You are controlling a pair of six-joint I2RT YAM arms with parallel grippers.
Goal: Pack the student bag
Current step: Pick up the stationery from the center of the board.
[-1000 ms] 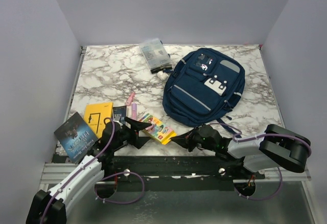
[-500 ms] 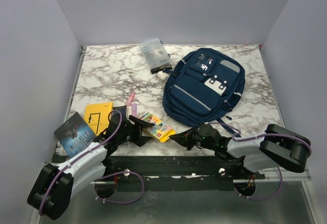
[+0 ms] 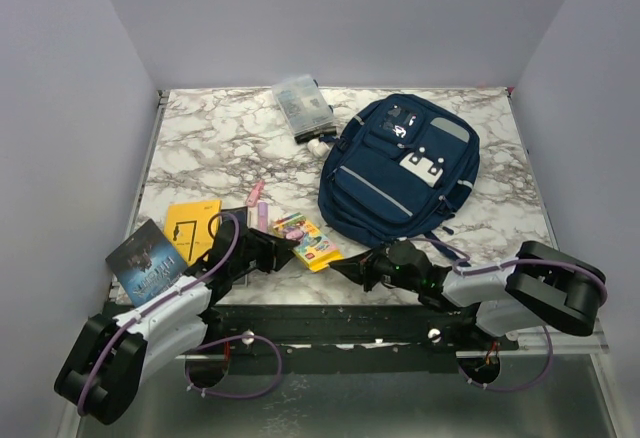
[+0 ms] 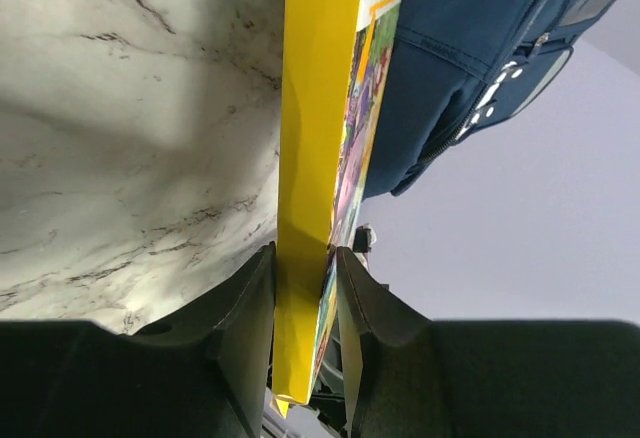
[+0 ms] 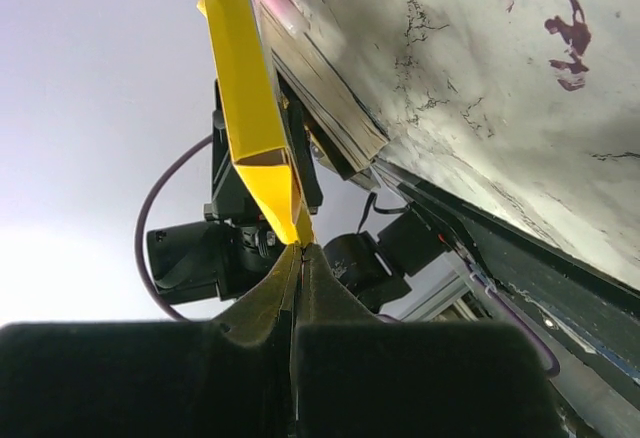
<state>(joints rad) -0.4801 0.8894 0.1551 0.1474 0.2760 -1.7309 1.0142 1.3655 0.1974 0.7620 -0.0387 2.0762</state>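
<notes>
the left gripper [image 4: 303,263] is pinching a yellow box [image 4: 312,108] at the table's [image 3: 210,143] near edge. the right gripper [image 5: 298,255] is sitting pressed together at the box's corner, possibly touching it. the student bag [image 3: 400,170] is lying flat just beyond, right of centre.

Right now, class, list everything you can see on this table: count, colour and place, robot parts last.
bag: one, navy, far right.
pouch: one, clear, far edge, left of bag.
box: one, yellow with colour print, near edge, between the grippers.
notebook: one, yellow, near left.
books: two, dark, near left.
pink items: two, pink, beyond the box.
table: one, white marble.
left gripper: one, black, shut on box.
right gripper: one, black, shut, tips at box corner.
</notes>
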